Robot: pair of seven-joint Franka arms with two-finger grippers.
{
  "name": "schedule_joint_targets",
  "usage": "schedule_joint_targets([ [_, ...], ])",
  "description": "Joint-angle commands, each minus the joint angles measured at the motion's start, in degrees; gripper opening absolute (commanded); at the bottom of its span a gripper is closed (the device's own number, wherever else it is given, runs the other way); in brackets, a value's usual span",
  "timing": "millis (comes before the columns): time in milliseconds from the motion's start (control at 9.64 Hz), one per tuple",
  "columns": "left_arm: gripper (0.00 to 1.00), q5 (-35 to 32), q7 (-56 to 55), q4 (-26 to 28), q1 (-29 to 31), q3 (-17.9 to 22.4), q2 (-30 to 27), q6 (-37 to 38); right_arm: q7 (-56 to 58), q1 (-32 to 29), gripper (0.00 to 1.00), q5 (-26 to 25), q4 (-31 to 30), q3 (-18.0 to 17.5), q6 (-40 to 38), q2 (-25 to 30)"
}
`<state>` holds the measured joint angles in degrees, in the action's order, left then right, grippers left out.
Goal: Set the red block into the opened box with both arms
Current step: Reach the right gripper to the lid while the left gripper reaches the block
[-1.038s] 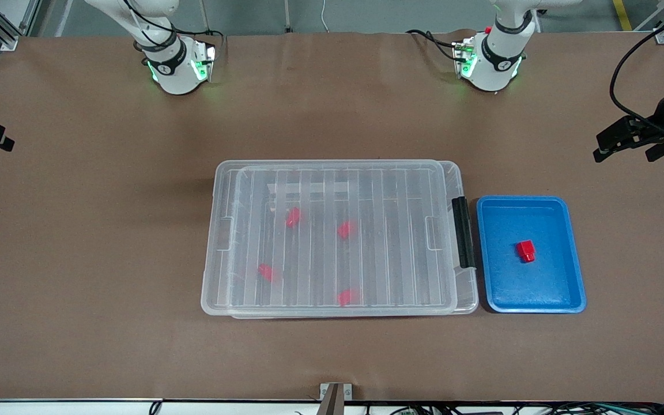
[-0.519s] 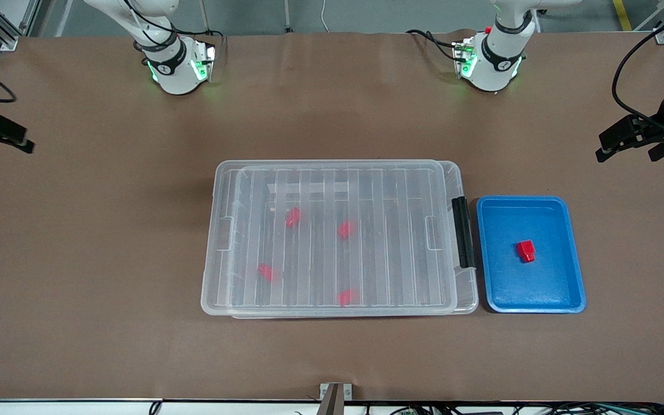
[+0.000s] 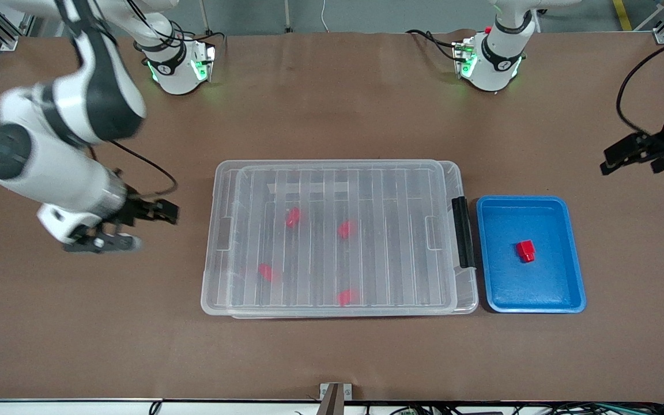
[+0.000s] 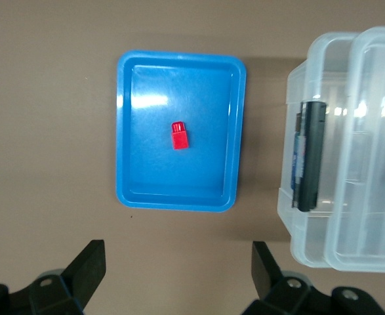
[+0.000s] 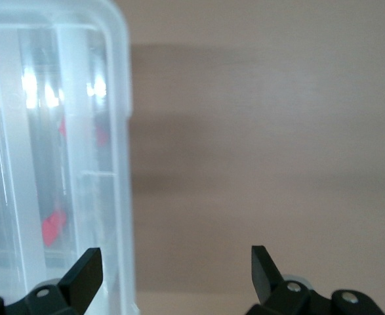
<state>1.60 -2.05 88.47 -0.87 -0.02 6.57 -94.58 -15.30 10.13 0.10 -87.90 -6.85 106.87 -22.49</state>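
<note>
Nearest, the box (image 3: 338, 237) sits lidded. Beside it, the block (image 3: 526, 251) lies in a blue tray (image 3: 574, 291): light, stiff, likely slick; pinch its flat sides. Left tool (image 3: 626, 155) and right tool (image 3: 153, 222) hover released, empty.

light: bright, from above | shine: white spots on the box (image 3: 332, 173) lid and blue tray (image 4: 146, 98) | shadows: soft, beside box | blur: right arm (image 3: 61, 144) smeared, box fuzzy up close
</note>
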Motion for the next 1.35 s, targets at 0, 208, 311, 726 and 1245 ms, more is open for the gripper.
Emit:
schedule_joint_targets([
  [0, 0.98, -0.1, 1.6, 7.1, 0.7, 1.1, 5.1, -9.6, -2.9, 3.1, 1.00, -3.3, 2.7, 0.4, 2.8, -4.2],
  [208, 1.00, -0.2, 1.6, 12.7, 1.0, 1.5, 8.7, -20.0, -2.5, 3.1, 1.00, -5.0, 2.1, 0.4, 5.5, -5.1],
  [311, 1.00, -0.5, 1.6, 14.6, 1.0, 1.5, 11.9, -23.0, -2.6, 3.1, 1.00, -5.6, 2.1, 0.4, 6.1, -5.6],
  [726, 1.00, -0.5, 0.1, 15.3, 0.8, 1.5, 23.7, -36.4, -2.7, 4.2, 1.00, -8.8, 1.6, 0.4, 7.6, -7.7],
  [1245, 0.99, -0.5, -6.2, 20.7, 0.2, 1.3, 28.6, -47.8, -2.2, 3.4, 1.00, -12.1, 1.6, 0.4, 7.4, -8.3],
])
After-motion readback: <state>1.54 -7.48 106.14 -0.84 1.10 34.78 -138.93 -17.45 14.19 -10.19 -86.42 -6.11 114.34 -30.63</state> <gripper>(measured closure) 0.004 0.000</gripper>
